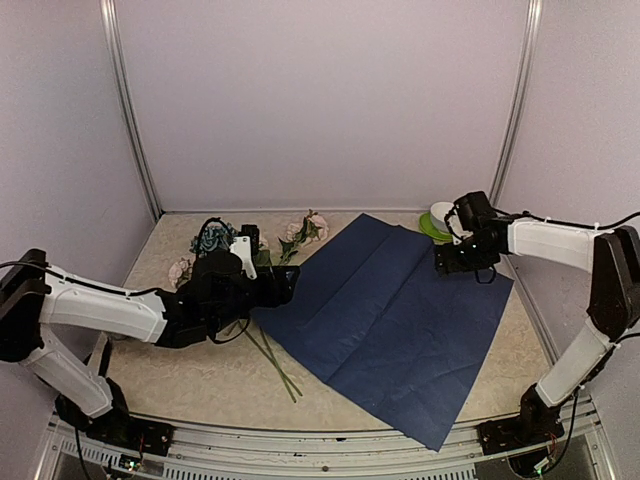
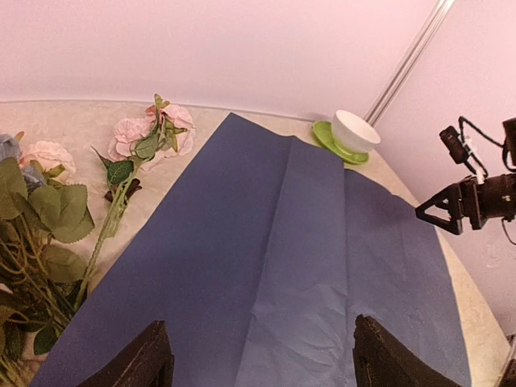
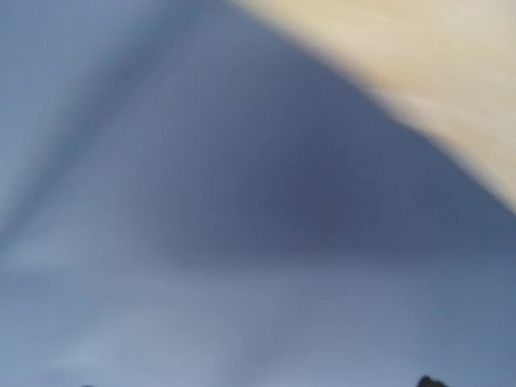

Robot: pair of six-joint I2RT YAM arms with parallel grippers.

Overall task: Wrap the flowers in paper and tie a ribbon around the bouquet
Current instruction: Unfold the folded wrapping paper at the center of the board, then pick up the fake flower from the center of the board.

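The paper [image 1: 400,320] lies spread flat on the table, dark blue side up, with fold creases; it also covers the middle of the left wrist view [image 2: 266,242]. The flowers [image 1: 300,232] lie loose to its left, pink and blue-grey blooms at the back and thin stems running forward; in the left wrist view the flowers [image 2: 153,133] lie along the sheet's edge. My left gripper [image 1: 288,283] hovers open over the paper's left edge, nothing between its fingers [image 2: 149,359]. My right gripper [image 1: 447,262] is low over the far right corner, open; its view shows only blurred paper [image 3: 201,242] and a strip of table. No ribbon or bouquet shows.
A white cup on a green saucer [image 1: 437,220] stands at the back right, just beyond the paper's corner and beside my right gripper [image 2: 439,211]. White walls and metal posts close in the beige table [image 1: 200,380] on three sides.
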